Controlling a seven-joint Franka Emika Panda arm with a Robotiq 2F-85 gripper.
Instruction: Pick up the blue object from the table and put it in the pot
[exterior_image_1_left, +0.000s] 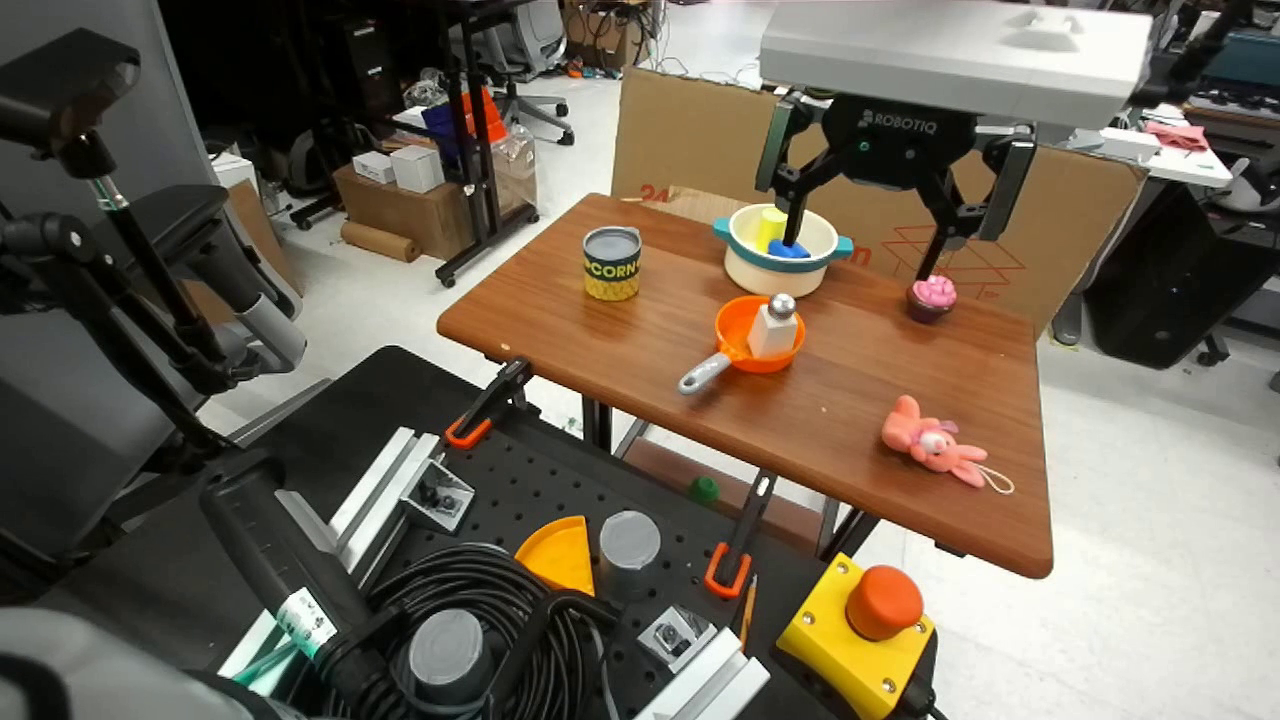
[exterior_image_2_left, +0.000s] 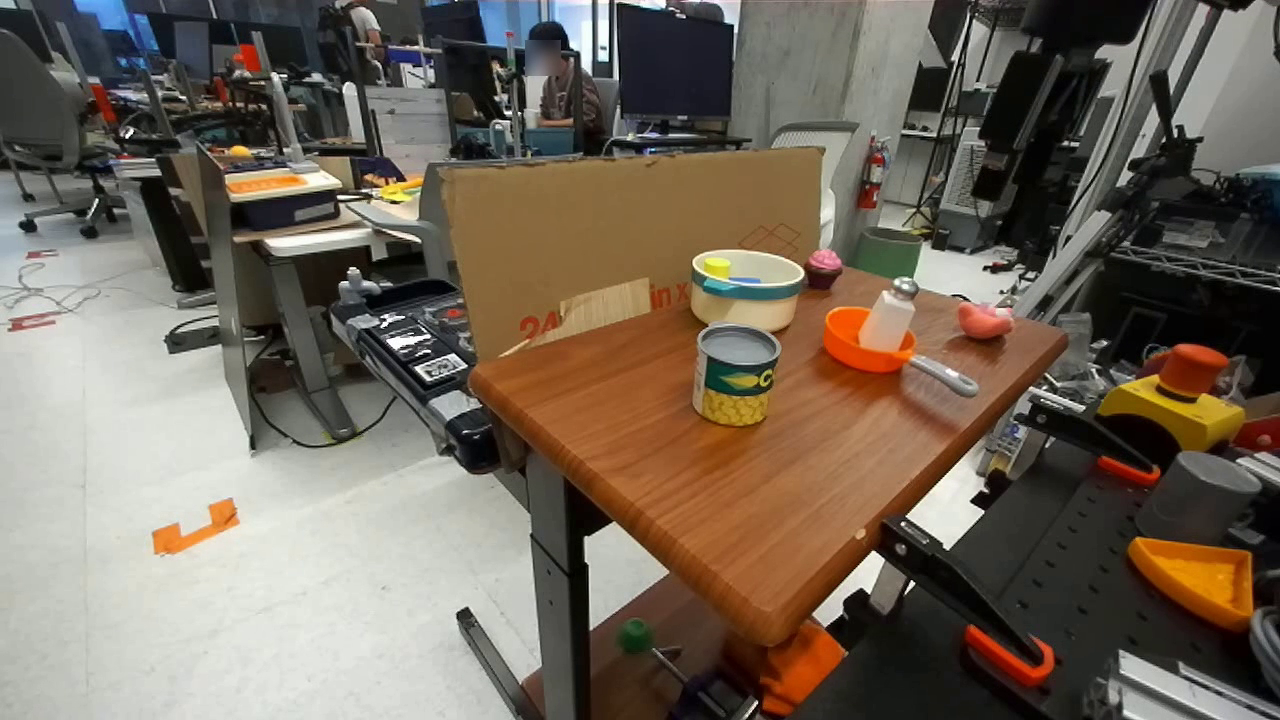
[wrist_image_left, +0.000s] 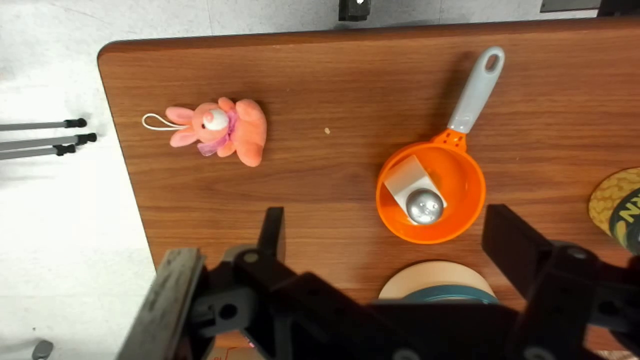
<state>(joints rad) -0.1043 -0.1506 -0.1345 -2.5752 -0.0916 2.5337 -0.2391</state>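
The blue object (exterior_image_1_left: 789, 250) is a small blue lump inside the pot; only a sliver of it shows over the rim in an exterior view (exterior_image_2_left: 745, 280). The pot (exterior_image_1_left: 757, 275) is round and cream with a teal rim and two teal handles, at the back of the table; it also shows in an exterior view (exterior_image_2_left: 745, 312). A yellow piece (exterior_image_1_left: 770, 228) is in it too. My gripper (exterior_image_1_left: 858, 260) is open and empty, above the table. In the wrist view the open jaws (wrist_image_left: 383, 215) have nothing between them, and the gripper body hides most of the pot (wrist_image_left: 435, 275).
An orange pan (exterior_image_1_left: 735, 320) holds a white shaker (exterior_image_1_left: 772, 332), in front of the pot. A corn can (exterior_image_1_left: 612, 265), a pink-topped cupcake (exterior_image_1_left: 932, 297) and a pink plush rabbit (exterior_image_1_left: 935, 445) stand or lie on the table (exterior_image_1_left: 680, 350). Cardboard (exterior_image_1_left: 690, 130) stands behind it.
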